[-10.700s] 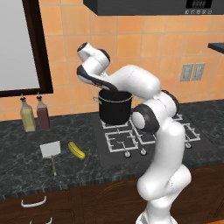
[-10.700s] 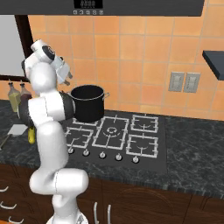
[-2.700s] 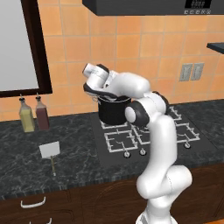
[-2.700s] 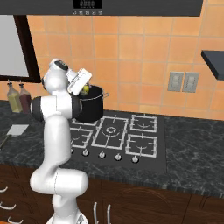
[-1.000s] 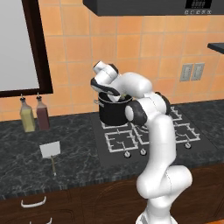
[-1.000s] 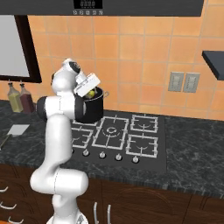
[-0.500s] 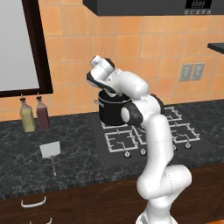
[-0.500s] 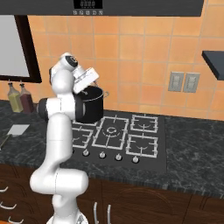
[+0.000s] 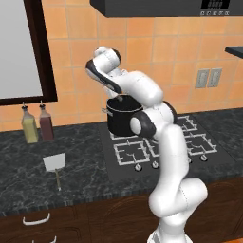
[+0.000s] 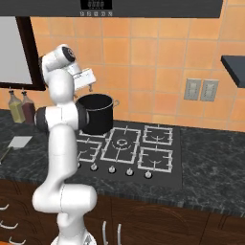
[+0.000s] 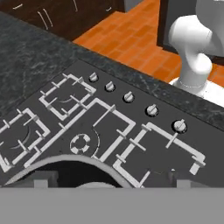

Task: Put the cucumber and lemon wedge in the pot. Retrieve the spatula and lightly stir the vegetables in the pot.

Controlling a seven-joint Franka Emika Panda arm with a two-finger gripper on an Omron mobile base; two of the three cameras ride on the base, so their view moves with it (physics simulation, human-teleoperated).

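Observation:
The black pot (image 9: 122, 117) stands on the stove's back left burner, also seen in the right base view as the pot (image 10: 95, 116). My gripper (image 9: 120, 98) hangs tilted just above its rim, and the gripper (image 10: 89, 84) is open with nothing between its fingers. In the hand view the fingertips (image 11: 42, 177) stand wide apart over the pot's grey rim (image 11: 65, 161). The spatula (image 9: 54, 163) lies flat on the dark counter left of the stove, white blade away from the counter's edge; its blade (image 10: 19, 141) shows at the left. The cucumber and lemon wedge are hidden.
Two glass bottles (image 9: 37, 125) stand against the tiled wall left of the pot. The gas stove (image 10: 129, 150) has a row of knobs (image 11: 128, 96) along its front. A range hood (image 9: 166, 7) hangs overhead. Drawers lie below the counter.
A second ago the gripper held a small yellow piece over the pot. Now its jaws stand wide apart, the piece is gone from them, and the hand has swung up and back.

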